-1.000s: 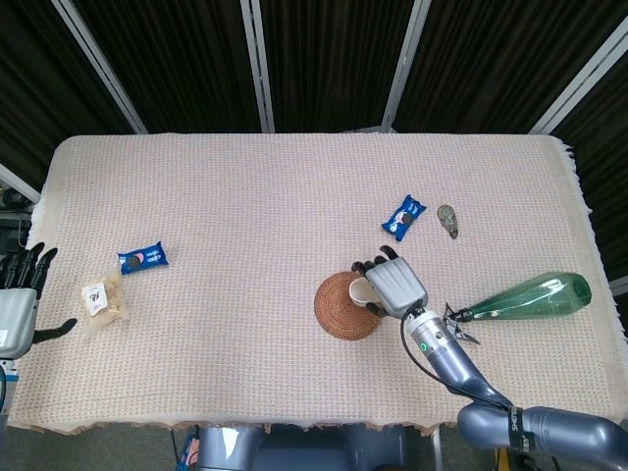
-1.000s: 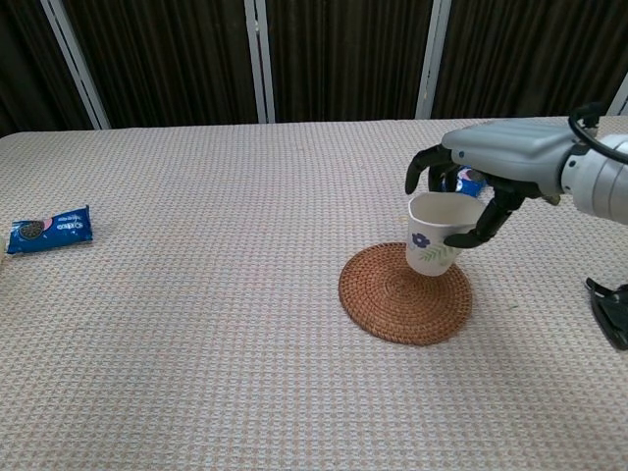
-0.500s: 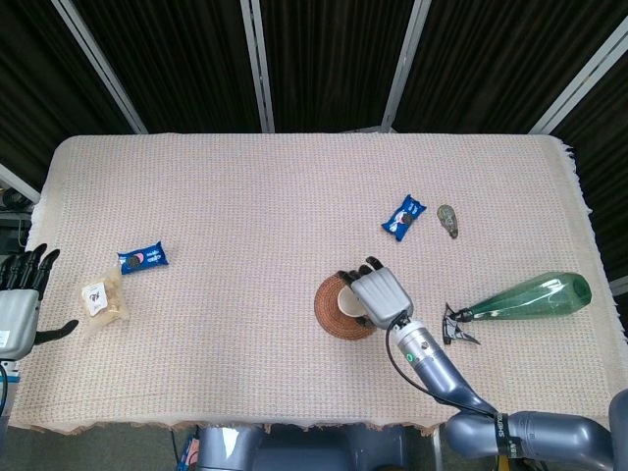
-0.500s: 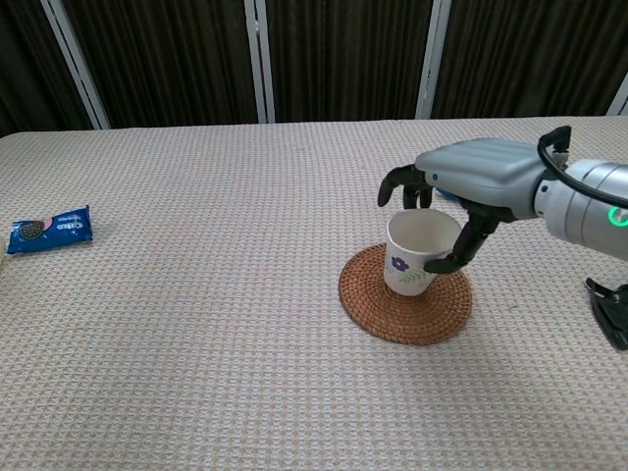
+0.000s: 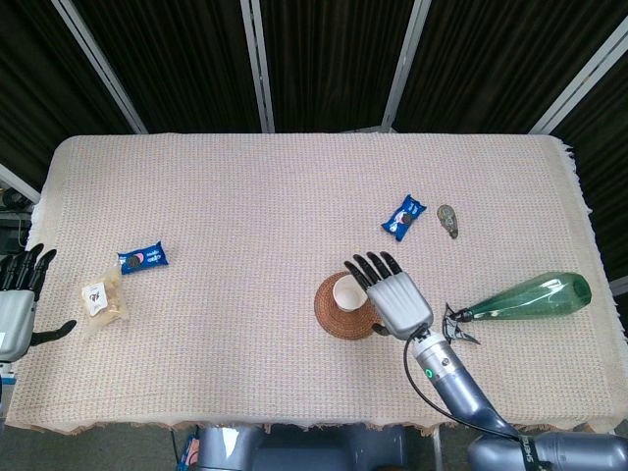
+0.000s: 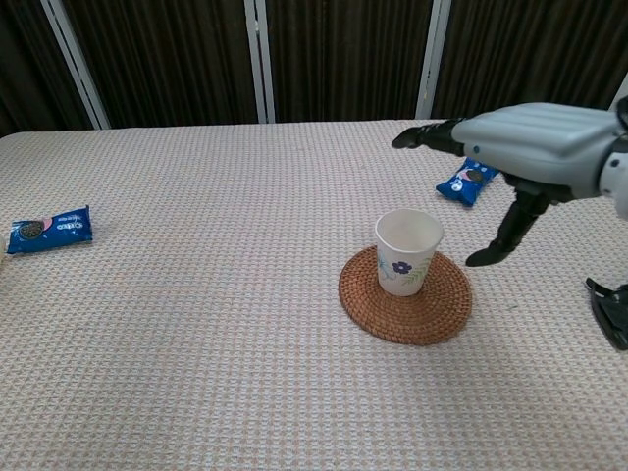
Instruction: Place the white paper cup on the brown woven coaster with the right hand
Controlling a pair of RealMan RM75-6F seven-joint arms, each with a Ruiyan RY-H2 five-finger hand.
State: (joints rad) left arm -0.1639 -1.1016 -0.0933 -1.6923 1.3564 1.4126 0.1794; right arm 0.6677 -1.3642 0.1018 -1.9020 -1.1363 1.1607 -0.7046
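Observation:
The white paper cup with a blue flower print stands upright on the brown woven coaster, also seen from above as the cup on the coaster. My right hand hovers to the right of the cup, fingers spread, holding nothing and clear of the cup; in the head view the right hand is just right of the coaster. My left hand hovers at the table's far left edge, fingers apart and empty.
A blue snack packet lies at the left, another blue packet behind my right hand. A wrapped biscuit lies near the left hand. A green glass bottle lies on its side at the right, with a small grey object beyond.
My right hand set the cup down on the coaster, opened its fingers and drew back to the right and upward. The left hand stayed still.

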